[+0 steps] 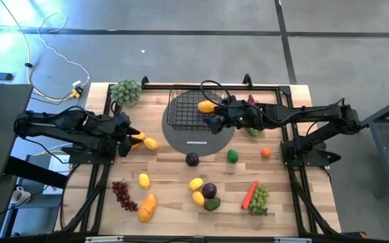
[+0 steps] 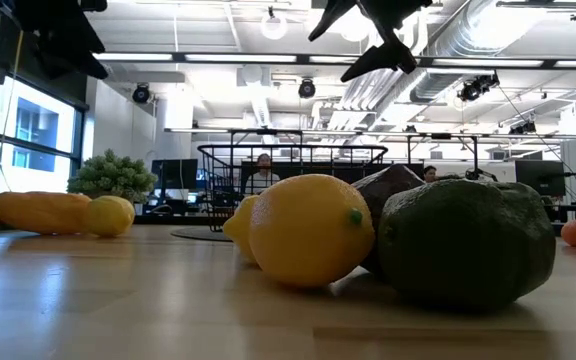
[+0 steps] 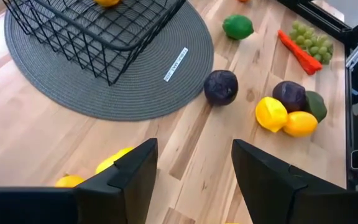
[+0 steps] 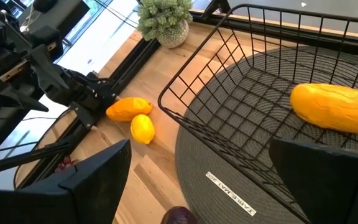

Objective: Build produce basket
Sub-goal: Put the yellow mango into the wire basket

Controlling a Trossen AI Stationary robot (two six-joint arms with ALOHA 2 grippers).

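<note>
- The basket (image 1: 189,108) sits on a grey round mat (image 1: 201,143) at the back middle of the counter (image 1: 167,196), central so either arm can reach it.
- One orange mango (image 4: 335,107) already lies inside the basket; I judge the job barely begun, since nearly all the produce is still out on the counter.
- The right gripper (image 1: 216,123) hovers over the basket's right side, jaws wide and holding nothing; that fits a drop just made there.
- The left gripper (image 1: 123,135) hangs well above the counter's left edge, jaws partly open and empty, with a lemon (image 1: 150,143) and another orange fruit (image 1: 138,137) just beside it. Probably it is lining up to take one.
- Near the front lie two lemons (image 3: 286,118), a plum (image 3: 289,95) and a dark green piece (image 3: 316,104) bunched together and touching; picking one may nudge the rest.
- A carrot (image 1: 249,194) and green grapes (image 1: 260,199) lie side by side at front right, red grapes (image 1: 122,194) and another mango (image 1: 147,208) at front left.
- A bushy green cluster (image 1: 125,91) stands at the back left, clear of the basket.
</note>
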